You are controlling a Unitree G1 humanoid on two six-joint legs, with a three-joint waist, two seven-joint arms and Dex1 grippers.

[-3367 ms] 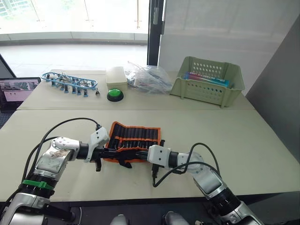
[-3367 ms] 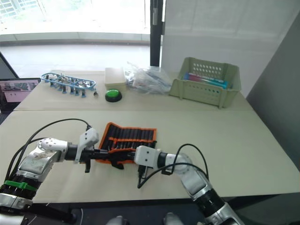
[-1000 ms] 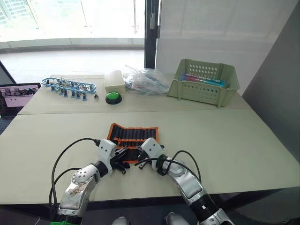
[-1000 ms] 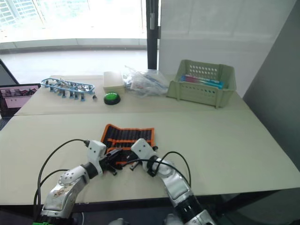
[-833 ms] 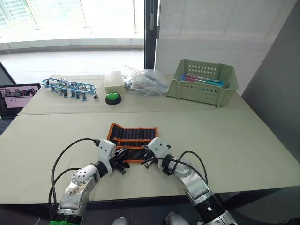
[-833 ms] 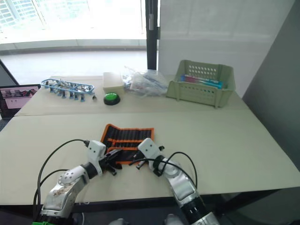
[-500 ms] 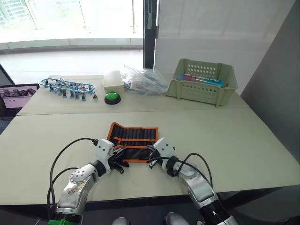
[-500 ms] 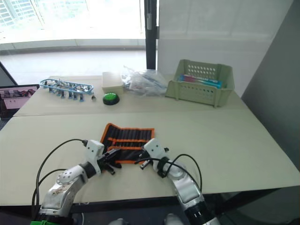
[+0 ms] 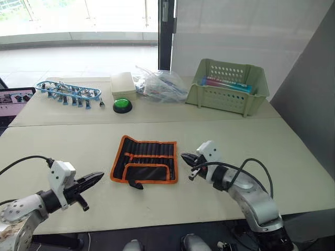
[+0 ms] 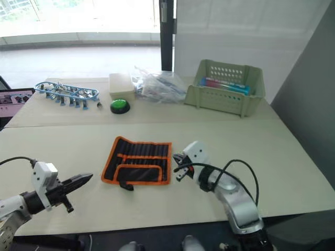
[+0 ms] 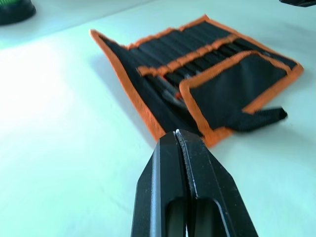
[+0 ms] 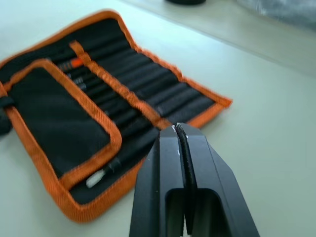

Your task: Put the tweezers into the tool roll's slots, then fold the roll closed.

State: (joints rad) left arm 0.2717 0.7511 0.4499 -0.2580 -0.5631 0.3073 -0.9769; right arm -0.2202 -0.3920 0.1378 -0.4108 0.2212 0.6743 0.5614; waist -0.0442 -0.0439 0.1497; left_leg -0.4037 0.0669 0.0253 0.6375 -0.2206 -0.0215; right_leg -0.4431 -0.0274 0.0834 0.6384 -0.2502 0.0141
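With the tweezers [image 12: 106, 174] seemingly slotted, the tool roll [image 9: 145, 160] lies only part-folded on the worktop [image 9: 272, 151], while the left hand [image 9: 93, 180] and right hand [image 9: 187, 157] sit closed, empty, apart.

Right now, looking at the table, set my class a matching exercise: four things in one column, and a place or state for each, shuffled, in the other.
Things
1. tool roll
2. green button
3. pale green basket
4. left tool

Places or states
A. far right of the table, holding a blue and pink item
B. shut, off the roll's left side, holding nothing
C. flat on the near table, lower flap folded up
D. beside a cream box on the far table

Pairs: 1-C, 2-D, 3-A, 4-B
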